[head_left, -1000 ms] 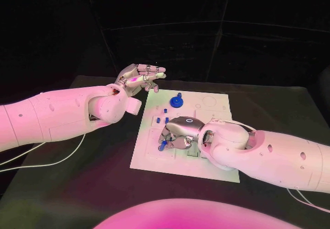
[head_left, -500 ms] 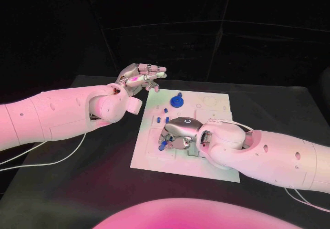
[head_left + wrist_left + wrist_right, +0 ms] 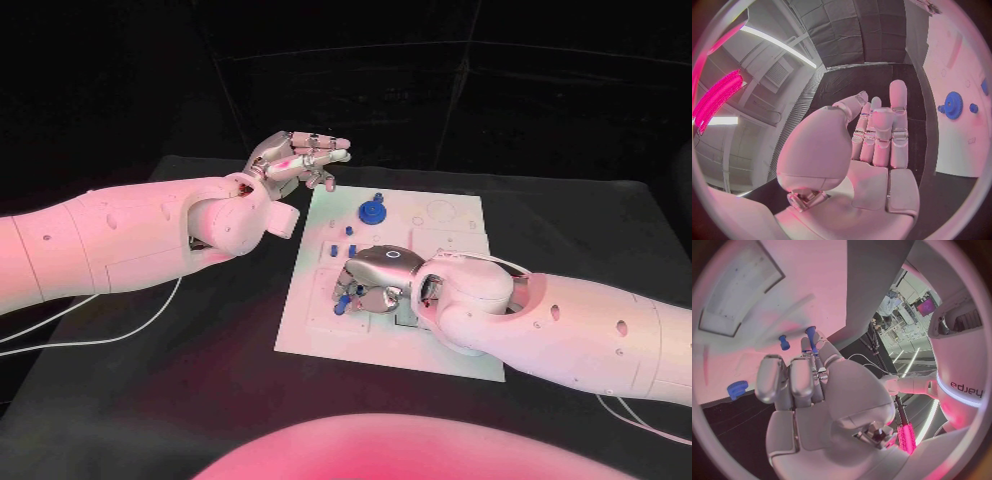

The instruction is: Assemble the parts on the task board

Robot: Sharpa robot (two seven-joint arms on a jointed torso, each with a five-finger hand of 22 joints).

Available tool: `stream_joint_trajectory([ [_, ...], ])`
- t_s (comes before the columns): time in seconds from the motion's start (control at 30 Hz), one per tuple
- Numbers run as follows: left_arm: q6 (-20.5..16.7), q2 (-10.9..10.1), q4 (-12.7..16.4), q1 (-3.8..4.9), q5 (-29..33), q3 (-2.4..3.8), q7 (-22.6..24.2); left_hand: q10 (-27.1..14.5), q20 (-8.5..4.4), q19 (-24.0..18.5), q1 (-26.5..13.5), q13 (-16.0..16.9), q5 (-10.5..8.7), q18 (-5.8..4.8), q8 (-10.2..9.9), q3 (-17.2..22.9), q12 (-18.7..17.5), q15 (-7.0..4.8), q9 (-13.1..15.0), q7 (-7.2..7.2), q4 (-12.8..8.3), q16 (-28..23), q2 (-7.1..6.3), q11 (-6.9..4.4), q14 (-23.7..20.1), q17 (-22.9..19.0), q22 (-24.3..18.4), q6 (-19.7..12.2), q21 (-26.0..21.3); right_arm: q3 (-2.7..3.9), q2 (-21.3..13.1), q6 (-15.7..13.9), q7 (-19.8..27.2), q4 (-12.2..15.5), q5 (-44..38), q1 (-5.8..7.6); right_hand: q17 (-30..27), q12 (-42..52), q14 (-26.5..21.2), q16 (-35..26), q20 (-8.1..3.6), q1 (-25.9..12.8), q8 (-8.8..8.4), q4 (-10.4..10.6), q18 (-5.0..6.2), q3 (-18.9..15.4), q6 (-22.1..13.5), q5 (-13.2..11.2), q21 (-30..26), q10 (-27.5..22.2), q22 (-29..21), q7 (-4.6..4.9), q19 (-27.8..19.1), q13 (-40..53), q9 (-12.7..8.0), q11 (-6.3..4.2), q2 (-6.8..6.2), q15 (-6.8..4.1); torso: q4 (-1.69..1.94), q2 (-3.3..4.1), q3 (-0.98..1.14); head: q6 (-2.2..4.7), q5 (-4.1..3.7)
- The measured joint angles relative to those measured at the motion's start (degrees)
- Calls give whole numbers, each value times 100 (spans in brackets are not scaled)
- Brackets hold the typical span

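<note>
Left to right. Our left hand (image 3: 299,160) hung raised off the far-left corner of the task board (image 3: 315,318), over bare table, fingers extended and lying close together, nothing in it; the left wrist view (image 3: 876,135) showed the palm empty. From it, the blue gear (image 3: 372,212) lay to its right on the board's far end, near but apart. The same gear (image 3: 953,104) showed in that wrist view beside a smaller blue piece (image 3: 974,107).

Mid-board, our right hand (image 3: 378,280) was raised over the plate, fingers curled in around a small blue peg (image 3: 342,307) at its left edge. The right wrist view showed a peg (image 3: 811,339) standing up at the fingertips, long axis roughly upright and in line with the fingers. We couldn't tell from either view whether it was actually pinched or just touched. A second small blue part (image 3: 784,342) sat just beside it on the board, and the gear (image 3: 737,389) well off to the side.

Key relation for the next move, as we judged it: peg directly at the right hand's fingertips, so the right hand was far nearer than the left. A row of small blue pegs (image 3: 348,249) stood between that hand and the gear.
</note>
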Motion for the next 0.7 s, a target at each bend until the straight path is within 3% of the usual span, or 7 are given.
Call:
stream_joint_trajectory([
  [0.17, 1, -2, 1, 0, 0, 0, -1, 0, 0, 0, 0, 0, 0, 0, 0, 0, 0, 0, 0, 0, 0, 0, 0, 0, 0, 0, 0, 0, 0, 0, 33, 31, -34, -7, -29, -1, -13, -60, 0, 0, 20, -108, -11, 17, 0, 17, -10, 0, 0, -1, -12, -1, -19, 1, 8, 1, -66, 0, 0, -1, 0, -6, 4],
  [0.4, 1, -4, 5, 0, 0, 0, -3, 0, 0, 0, 0, 0, 0, 0, 0, 0, 0, 0, 0, 0, 0, 0, 0, 0, 0, 0, 0, 0, 0, 0, 86, 170, -82, -37, -56, 0, -183, -247, 9, -44, 112, -438, -14, 64, 1, 15, -292, 2, -88, -222, -231, 143, -179, -3, -7, 132, -175, 75, 0, -1, -2, -13, 8],
  [0.57, 1, -9, 5, 2, 0, 0, -5, 0, 0, 0, 0, 0, 0, 0, 0, 0, 0, 0, 0, 0, 0, 0, 0, 0, 0, 0, 0, 0, 0, -3, 93, 215, -100, -48, -65, -4, -216, -278, -9, -71, 142, -573, -14, 101, 0, -75, -606, 2, -128, -309, -289, 124, -209, -7, -8, 163, -334, 94, 1, -4, -2, -15, 8],
  [0.7, 2, -10, 5, 2, 0, 0, -8, 0, 0, 0, 0, 0, 0, 0, 0, 0, 0, 0, 0, 0, 0, 0, 0, 0, 0, 0, 0, 0, 0, -4, 104, 199, -100, -40, -66, -6, -214, -278, -9, -71, 142, -586, -14, 100, 1, -106, -720, 2, -128, -330, -289, 102, -209, -7, -8, 142, -347, 94, 1, -4, -2, -11, 8],
])
